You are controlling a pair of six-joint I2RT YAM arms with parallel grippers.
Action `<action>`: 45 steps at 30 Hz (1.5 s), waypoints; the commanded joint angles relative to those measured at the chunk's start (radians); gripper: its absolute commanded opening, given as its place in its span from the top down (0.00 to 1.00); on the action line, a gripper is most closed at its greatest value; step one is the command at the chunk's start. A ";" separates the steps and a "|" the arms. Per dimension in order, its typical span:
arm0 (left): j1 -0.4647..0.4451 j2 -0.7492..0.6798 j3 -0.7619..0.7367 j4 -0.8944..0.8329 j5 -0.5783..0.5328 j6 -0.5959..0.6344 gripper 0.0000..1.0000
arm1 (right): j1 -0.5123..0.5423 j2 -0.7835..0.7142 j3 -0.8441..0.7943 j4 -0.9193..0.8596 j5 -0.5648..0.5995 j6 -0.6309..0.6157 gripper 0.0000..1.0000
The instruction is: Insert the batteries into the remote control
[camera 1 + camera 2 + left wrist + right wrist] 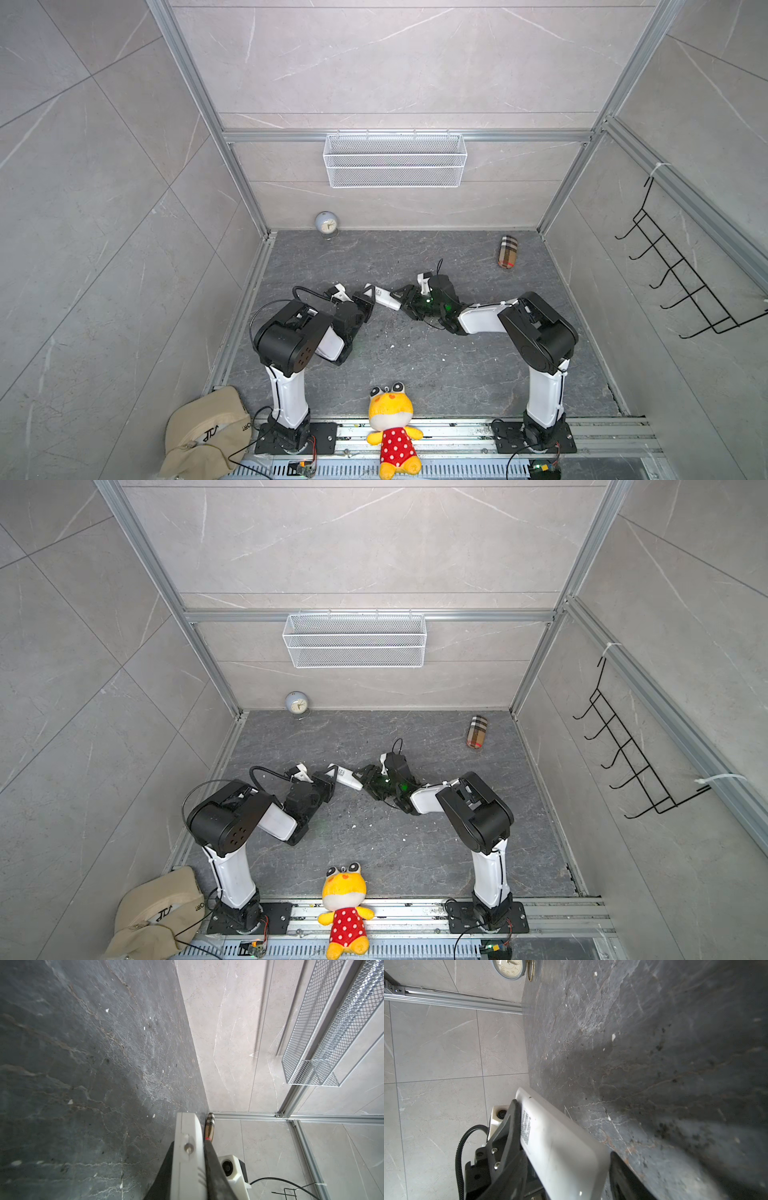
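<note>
left hand [368, 299] pinching remote control [384, 298] at one end, it hangs above desk [415, 374] centre, between the two hands, right hand [402, 302] around its other end, can't tell whether clamped or spread

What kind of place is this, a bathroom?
Probably a robot test booth dressed like a tiled room: two arms bolted to a rail, aluminium framing along the walls, a wire basket.

Right claw [566, 1163]: dark fingers [623, 1178] flank near end of remote control [556, 1147], label showing, grip unclear. Ahead, beside remote's far end: white camera housing [499, 1115], ribbed cable [459, 1147]. Far ahead: clock [508, 968].
</note>
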 commanded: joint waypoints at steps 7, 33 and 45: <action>0.021 0.070 0.045 0.074 -0.035 -0.014 1.00 | 0.000 0.137 0.091 -0.009 -0.013 -0.009 0.39; 0.037 0.135 0.062 0.075 -0.047 -0.108 1.00 | 0.010 0.163 0.114 -0.018 -0.008 0.038 0.53; 0.043 0.113 0.053 0.074 -0.053 -0.118 1.00 | 0.010 0.125 0.083 -0.081 0.018 -0.010 0.65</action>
